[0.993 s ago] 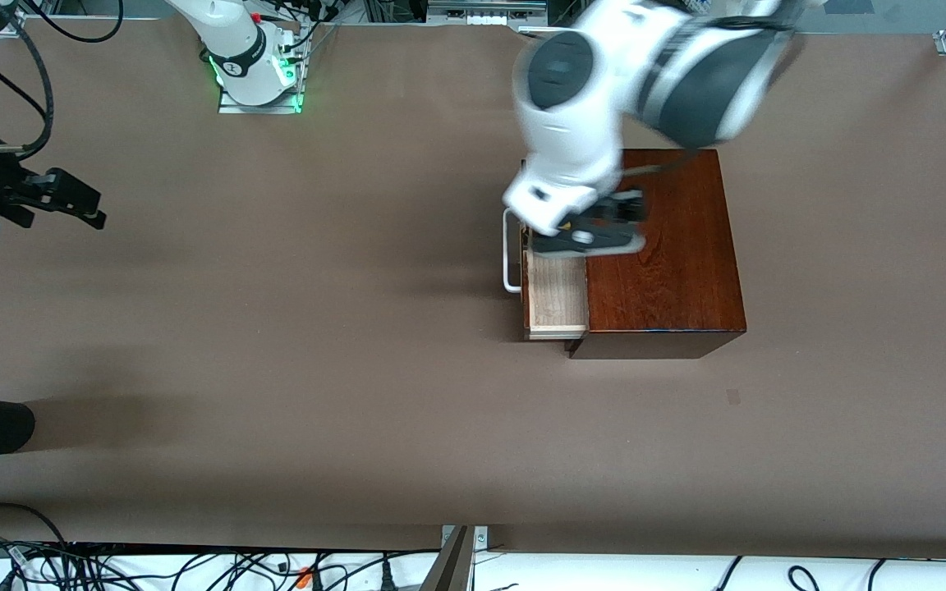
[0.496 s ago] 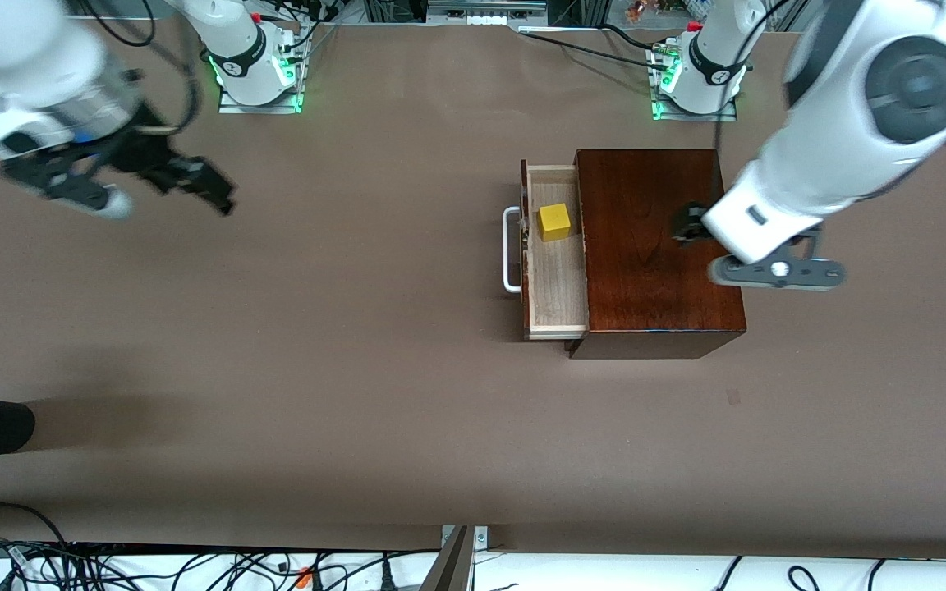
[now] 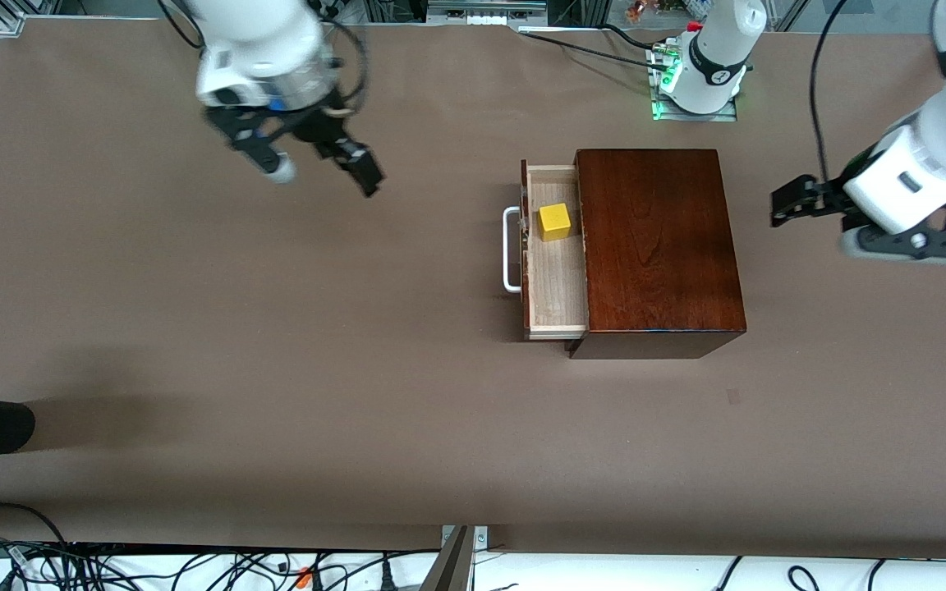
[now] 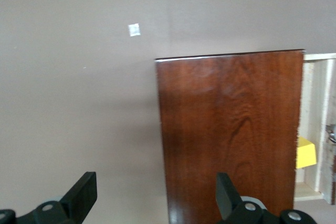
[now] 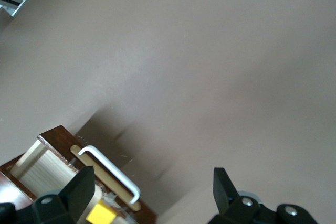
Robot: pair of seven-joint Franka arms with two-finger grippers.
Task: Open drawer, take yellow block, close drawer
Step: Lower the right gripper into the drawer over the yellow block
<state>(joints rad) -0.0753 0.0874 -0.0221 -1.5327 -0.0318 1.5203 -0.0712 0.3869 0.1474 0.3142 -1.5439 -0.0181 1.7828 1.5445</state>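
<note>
My right claw [image 3: 319, 168] hangs over bare worktop [image 3: 276, 345], fingers spread wide and holding nothing, with the drawer [image 3: 557, 283] well apart from it toward the left arm's end. My left claw [image 3: 785, 205] is also spread and empty, over the worktop just beside the wooden box [image 3: 658, 246], on the side away from the drawer's opening.

The risk I see is the reach in: the yellow block [image 3: 554, 222] sits close to the drawer's front panel and not far from the box's edge, so a finger coming down off-centre could strike wood, or nudge the cube askew before I pinch it. Catching the white handle [image 3: 511, 250] on the way could shift the whole box.

The drawer stands pulled out, its pale tray holding only the yellow block.
</note>
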